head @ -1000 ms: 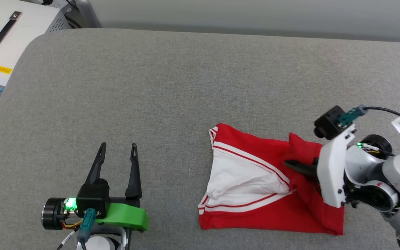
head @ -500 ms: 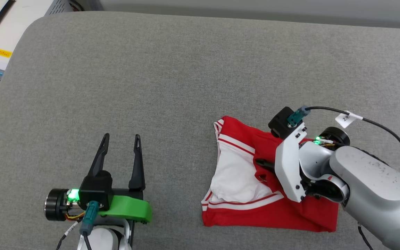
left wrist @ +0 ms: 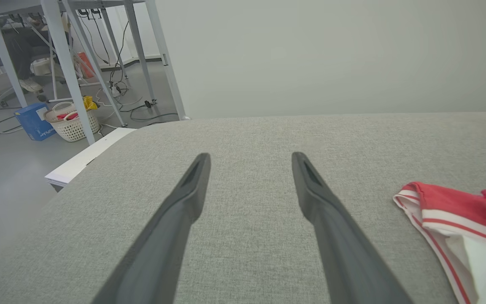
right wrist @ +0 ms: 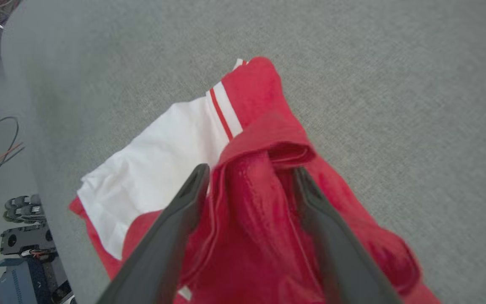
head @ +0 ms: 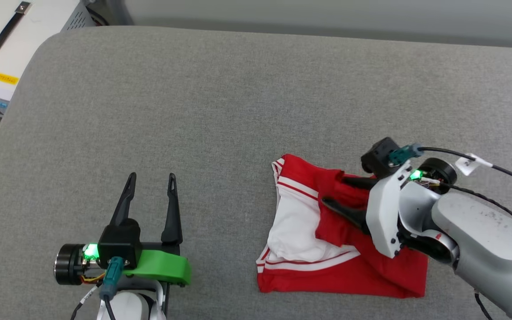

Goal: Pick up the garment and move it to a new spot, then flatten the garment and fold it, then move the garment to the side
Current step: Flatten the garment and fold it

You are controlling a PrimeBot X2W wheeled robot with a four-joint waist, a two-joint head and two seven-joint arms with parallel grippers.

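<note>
- shirt [head: 327, 278] lies partly folded on the desk's [head: 220, 102] near right part — not yet flat.
- right claw [head: 337, 192] released, fingers astride a red fold.
- left claw [head: 151, 180] released too, parked clear — likely to leave room.

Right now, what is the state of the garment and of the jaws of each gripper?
garment: folded, rumpled, lying on the grey padded surface.
left gripper: jaws open, empty, apart from the garment.
right gripper: jaws open, astride a raised red fold.
</note>
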